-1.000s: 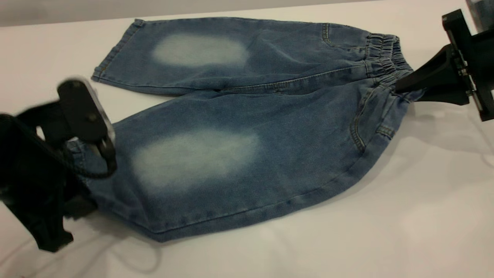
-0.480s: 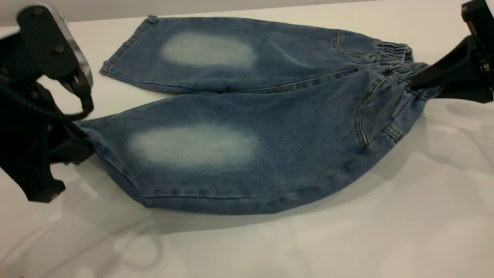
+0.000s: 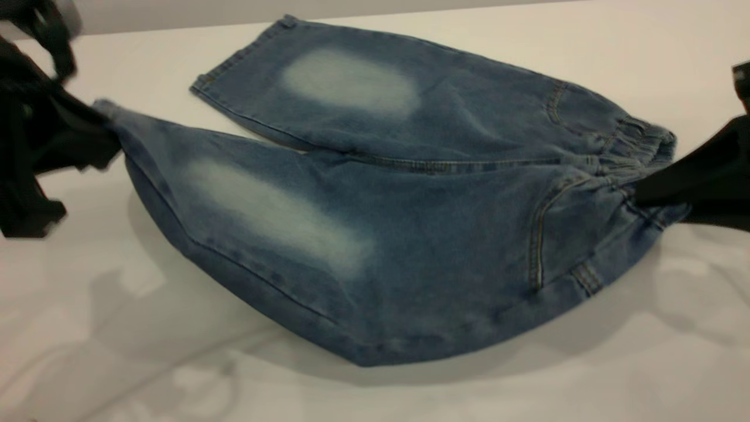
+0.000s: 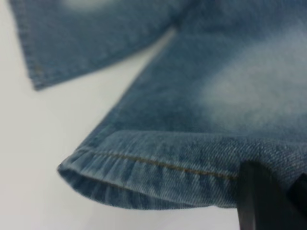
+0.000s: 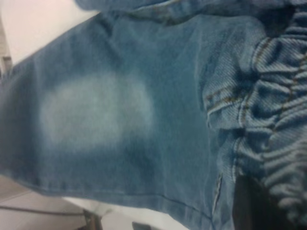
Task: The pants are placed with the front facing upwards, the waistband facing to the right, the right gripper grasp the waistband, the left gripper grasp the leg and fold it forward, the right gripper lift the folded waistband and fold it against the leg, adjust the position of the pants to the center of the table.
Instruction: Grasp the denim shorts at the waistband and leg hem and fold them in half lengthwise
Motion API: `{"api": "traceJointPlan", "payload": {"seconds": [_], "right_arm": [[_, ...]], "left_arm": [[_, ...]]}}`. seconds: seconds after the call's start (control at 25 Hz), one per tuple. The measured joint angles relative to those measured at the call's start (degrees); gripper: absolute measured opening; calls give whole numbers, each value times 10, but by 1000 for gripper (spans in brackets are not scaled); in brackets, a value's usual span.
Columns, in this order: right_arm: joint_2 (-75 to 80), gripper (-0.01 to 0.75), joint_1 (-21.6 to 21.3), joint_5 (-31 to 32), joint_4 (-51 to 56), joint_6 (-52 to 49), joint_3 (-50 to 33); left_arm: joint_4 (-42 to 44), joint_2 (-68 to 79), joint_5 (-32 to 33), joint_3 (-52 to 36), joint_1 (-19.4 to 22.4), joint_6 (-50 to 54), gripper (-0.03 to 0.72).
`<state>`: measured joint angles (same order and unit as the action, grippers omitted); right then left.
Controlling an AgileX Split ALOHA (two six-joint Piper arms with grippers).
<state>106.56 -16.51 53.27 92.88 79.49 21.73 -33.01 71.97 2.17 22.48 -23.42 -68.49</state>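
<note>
I see the pants [image 3: 410,193] lying front up on the table [image 3: 586,363], with the waistband [image 3: 641,146] at the right end and both legs running off to the left. I take the pants as my landmark.

At their left end, my left gripper [image 3: 108,138] has its fingers closed on the hem of the near leg [image 3: 263,217], and that hem is raised clear of the table. In the left wrist view one dark finger [image 4: 261,199] sits against the stitched hem [image 4: 158,172], with white table showing under the cloth.

At their right end, my right gripper [image 3: 641,196] pinches the near part of the waistband, fingers shut on the gathered denim. The right wrist view shows the ruffled band [image 5: 276,124] bunched just beside a dark finger [image 5: 252,206], and the pale oval [image 5: 96,112] of the leg beyond it.

Between the two grippers the near leg hangs in a shallow sag, its lower edge just clear of the table and casting a shadow there. The far leg [image 3: 351,88] lies flat, its hem pointing to the far left, apart from the lifted one.
</note>
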Motion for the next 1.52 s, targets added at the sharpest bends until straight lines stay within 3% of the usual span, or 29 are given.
{"api": "traceJointPlan", "payload": {"seconds": [0.24,0.48,0.6,0.96,1.52], "right_arm": [[-52,39,0,2,1,16,-73],[-83,39,0,19,36,-3,-93],[-83,39,0,32,66,-3,-93],[-82,39,0,37,70,-30,-50],[-82,39,0,-47,71,-76,-6]], "left_arm": [[17,-66,24,0,59,-8,76],[31,-92,-22,24,140,-13,76],[31,-69,-54,48,159,-27,76],[30,93,-117,165,158,-62,76],[61,355,-89,375,123,-61,76]]}}
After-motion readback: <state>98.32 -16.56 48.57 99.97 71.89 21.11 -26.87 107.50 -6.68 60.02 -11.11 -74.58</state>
